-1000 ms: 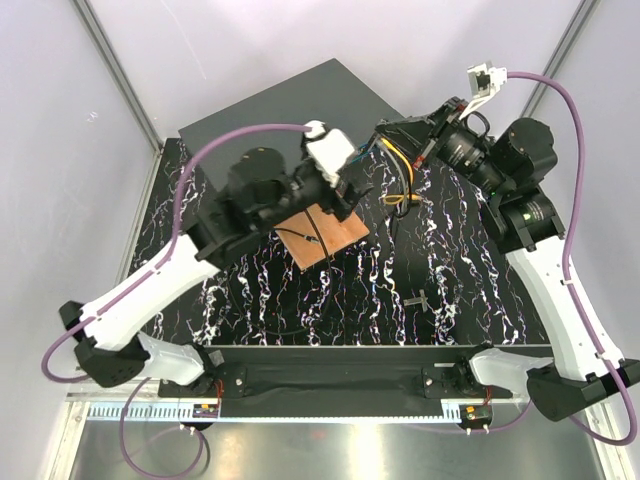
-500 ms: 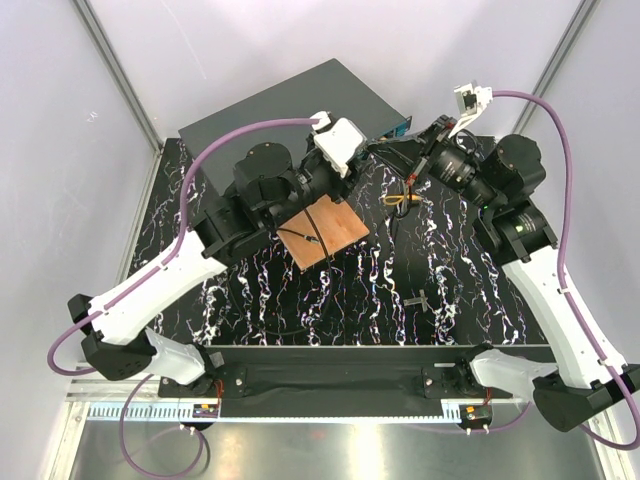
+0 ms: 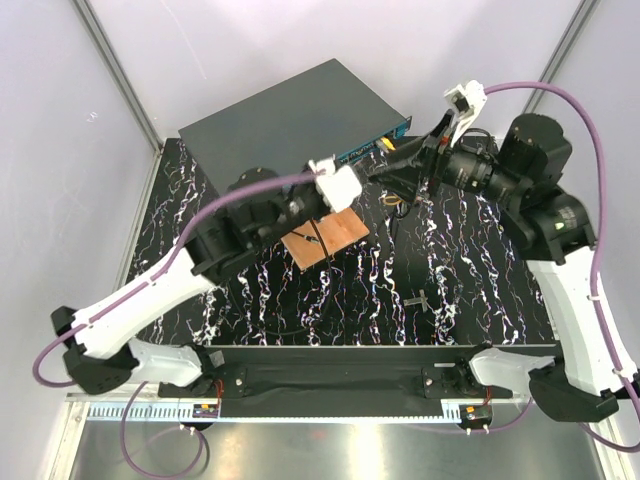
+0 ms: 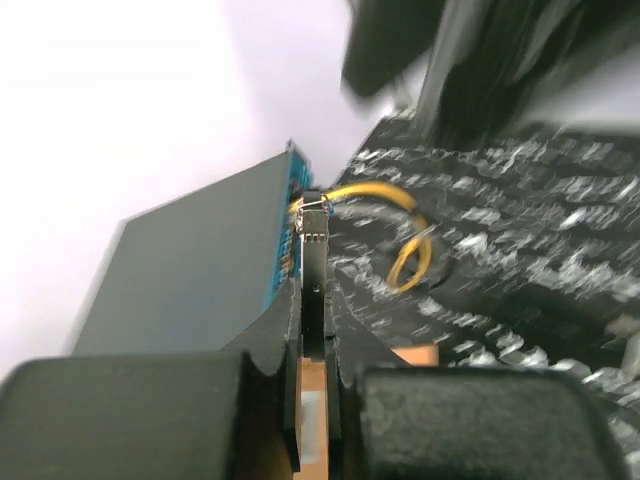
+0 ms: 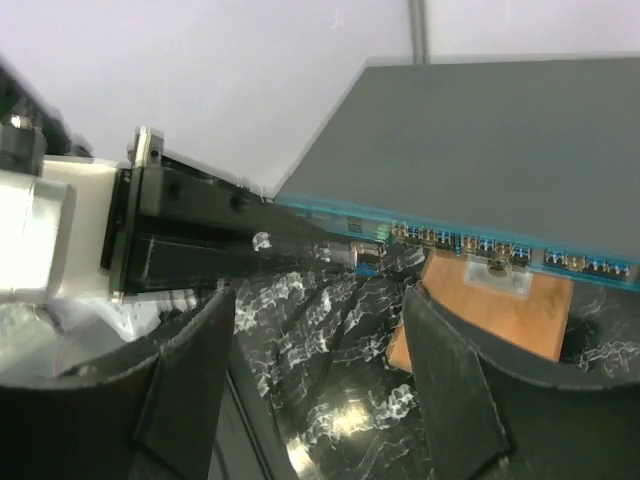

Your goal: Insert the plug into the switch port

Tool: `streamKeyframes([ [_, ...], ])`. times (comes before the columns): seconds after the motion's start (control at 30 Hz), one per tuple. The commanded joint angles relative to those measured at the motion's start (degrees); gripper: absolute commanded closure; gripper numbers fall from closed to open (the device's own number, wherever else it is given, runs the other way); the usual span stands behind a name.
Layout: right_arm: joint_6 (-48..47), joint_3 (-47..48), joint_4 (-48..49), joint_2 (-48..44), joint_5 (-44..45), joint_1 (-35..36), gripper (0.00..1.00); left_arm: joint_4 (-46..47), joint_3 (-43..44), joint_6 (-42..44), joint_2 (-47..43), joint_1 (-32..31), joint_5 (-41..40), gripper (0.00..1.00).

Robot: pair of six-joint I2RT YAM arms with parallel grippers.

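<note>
Left claw [image 4: 314, 345] clenches the plug [image 4: 314, 265], tip just ahead at the teal face of the switch [image 4: 190, 270] — insertion looks unfinished — while the right claw [image 5: 320, 355] gapes empty.

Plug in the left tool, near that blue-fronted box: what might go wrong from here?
1. The plug is pinched thin in the left tool, close to the teal face of the switch. If it is slightly off a port, it could jam or shove the switch.
2. A separate yellow wire, plugged into the switch, loops beside it and might snag or tug the plug askew.
3. The right tool hangs open close by, so the two arms could bump.
</note>
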Motion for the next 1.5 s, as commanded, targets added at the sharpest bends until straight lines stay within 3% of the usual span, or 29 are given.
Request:
streamKeyframes([
  [0.0,-15.4,8.8,-24.7,3.5,-9.1,0.3,0.26,4.1,-5.7,15.5,-7.3,-1.5,1.4,1.00],
  [0.13,-19.5,13.2,-35.7,8.1,-15.5,0.3,0.25,7.6,-17.5,38.2,-12.9,-6.5,2.4,1.00],
  [0.43,-26.8,7.0,-38.1,8.2,-18.4,0.5,0.34,13.8,-29.0,59.4,-17.0,-13.7,-1.4,1.00],
  [0.6,-29.6,1.5,-34.1,4.4,-15.6,2.4,0.34,12.9,-28.3,59.3,-14.6,-15.5,-5.8,1.00],
  [0.8,-29.1,-4.9,-28.6,0.5,-4.1,7.8,0.35,12.5,-26.3,57.9,-12.8,-15.6,-6.6,1.00],
  [1.27,-32.1,-3.3,-28.2,3.3,7.5,12.3,0.43,11.8,-25.8,58.0,-11.6,-15.7,-5.7,1.00],
  [1.47,-32.2,-2.8,-28.1,3.8,7.6,13.2,0.58,11.3,-26.0,57.9,-11.4,-15.8,-5.1,1.00],
])
